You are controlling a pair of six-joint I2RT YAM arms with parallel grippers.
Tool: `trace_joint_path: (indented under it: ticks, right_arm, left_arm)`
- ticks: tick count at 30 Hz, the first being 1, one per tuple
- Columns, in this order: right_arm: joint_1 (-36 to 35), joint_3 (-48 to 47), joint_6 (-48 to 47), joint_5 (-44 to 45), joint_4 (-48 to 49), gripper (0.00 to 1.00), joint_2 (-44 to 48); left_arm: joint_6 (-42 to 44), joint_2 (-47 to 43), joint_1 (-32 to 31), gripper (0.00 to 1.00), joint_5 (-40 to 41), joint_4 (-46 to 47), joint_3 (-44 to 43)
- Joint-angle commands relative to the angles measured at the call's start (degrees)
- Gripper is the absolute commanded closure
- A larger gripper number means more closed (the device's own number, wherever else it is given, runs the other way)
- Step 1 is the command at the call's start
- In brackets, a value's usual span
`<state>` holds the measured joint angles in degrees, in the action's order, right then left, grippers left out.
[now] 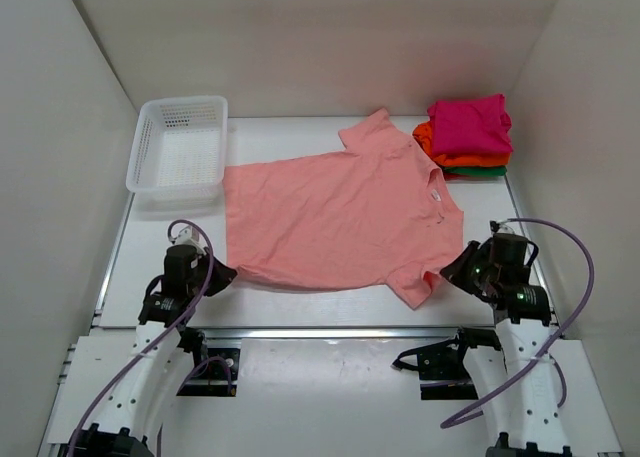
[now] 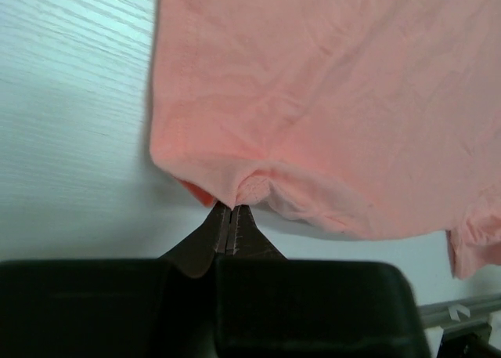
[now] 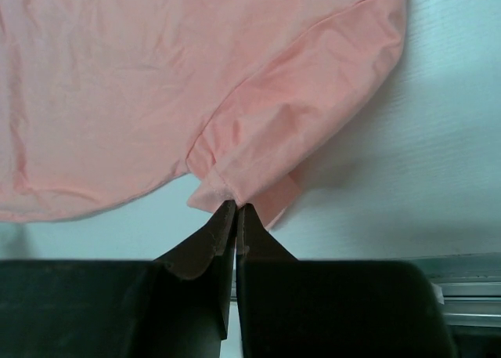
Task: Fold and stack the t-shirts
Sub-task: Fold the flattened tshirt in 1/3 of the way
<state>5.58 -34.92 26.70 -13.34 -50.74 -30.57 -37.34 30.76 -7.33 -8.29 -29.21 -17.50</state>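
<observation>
Pink t-shirt [image 1: 340,212] lies spread flat in the middle of the white surface [image 1: 290,142]. Its collar points right and its bottom hem points left. One sleeve points to the far side, the other to the near edge. Cloth is mostly smooth with light wrinkles.

Left fingers [image 1: 220,275] are low at the shirt's near-left hem corner. In the left wrist view the left fingers [image 2: 221,226] are pressed together, with a small bunch of the pink t-shirt [image 2: 329,99] hem pinched at the tips. The corner puckers there, so they grip the shirt. Bare surface [image 2: 70,99] shows to the left of the cloth.

Right fingers [image 1: 455,267] are raised at the near sleeve, on the right side of the shirt. In the right wrist view the right fingers [image 3: 222,226] are closed tight on the sleeve's hem edge of the pink t-shirt [image 3: 117,84]. The sleeve is folded under slightly at the pinch. Surface [image 3: 438,154] is visible to the right of the sleeve.

Folded stack [image 1: 468,137] of t-shirts sits at the far-right corner, apart from the far sleeve. Magenta is on top, then orange and green, with a sliver of red at the bottom. Neither arm touches it.

White mesh basket [image 1: 150,142] stands at the far-left, upright, just beside the hem's far corner. I cannot tell if it touches the shirt.
</observation>
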Motion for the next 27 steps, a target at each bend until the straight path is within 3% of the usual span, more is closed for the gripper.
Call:
trace_joint_path:
  ticks: [1,8,15,27]
  right_arm:
    - [-2.06,-2.95,-1.82,1.81,5.37,1.00,-6.50]
    - [-4.97,-7.53,-7.62,3.67,15.30,0.99,-21.36]
    - [-3.21,-14.99,-12.98,3.50,19.45,1.00,-30.68]
    - [-4.18,-25.98,-15.01,3.15,24.28,1.00,-46.24]
  left_arm:
    - [-0.45,0.44,1.18,1.00,5.12,0.56,-0.95]
    - [1.48,6.93,3.90,1.00,8.21,5.56,-5.26]
    - [1.13,15.54,5.05,1.00,7.33,15.14,-5.00]
    - [1.57,25.22,6.46,1.00,8.21,21.73,-8.78]
